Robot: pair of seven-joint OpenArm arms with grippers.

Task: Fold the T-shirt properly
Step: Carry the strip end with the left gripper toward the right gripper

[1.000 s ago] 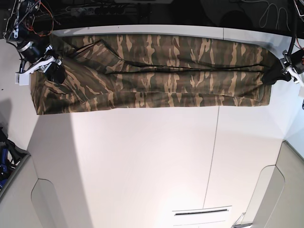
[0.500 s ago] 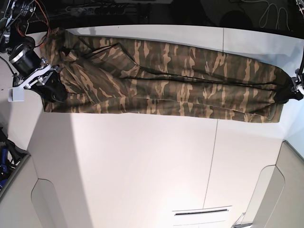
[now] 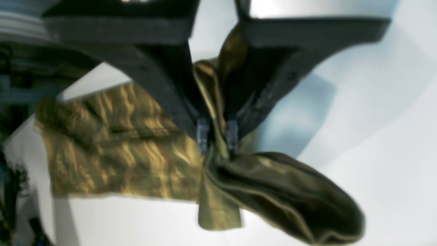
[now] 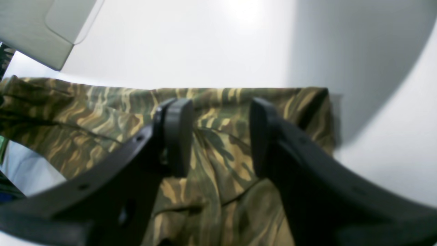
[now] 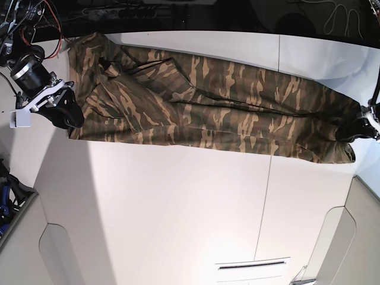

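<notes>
The camouflage T-shirt (image 5: 208,107) lies stretched in a long band across the far part of the white table (image 5: 178,208). My left gripper (image 5: 360,130) is at the shirt's right end in the base view. In the left wrist view it (image 3: 217,138) is shut on a bunched fold of the shirt (image 3: 112,143). My right gripper (image 5: 70,116) is at the shirt's left end. In the right wrist view it (image 4: 220,136) is open, its fingers apart well above the flat cloth (image 4: 222,164). No collar label shows.
The table's dark back edge with cables (image 5: 119,10) runs just behind the shirt. Grey panels stand at the front left (image 5: 24,249) and front right (image 5: 356,237). A table seam (image 5: 267,196) runs front to back. A slot (image 5: 252,266) is at the front.
The shirt has slid toward the front and to the base view's right, now lying slanted. Both grippers moved forward with it; the left one dragged its end farthest.
</notes>
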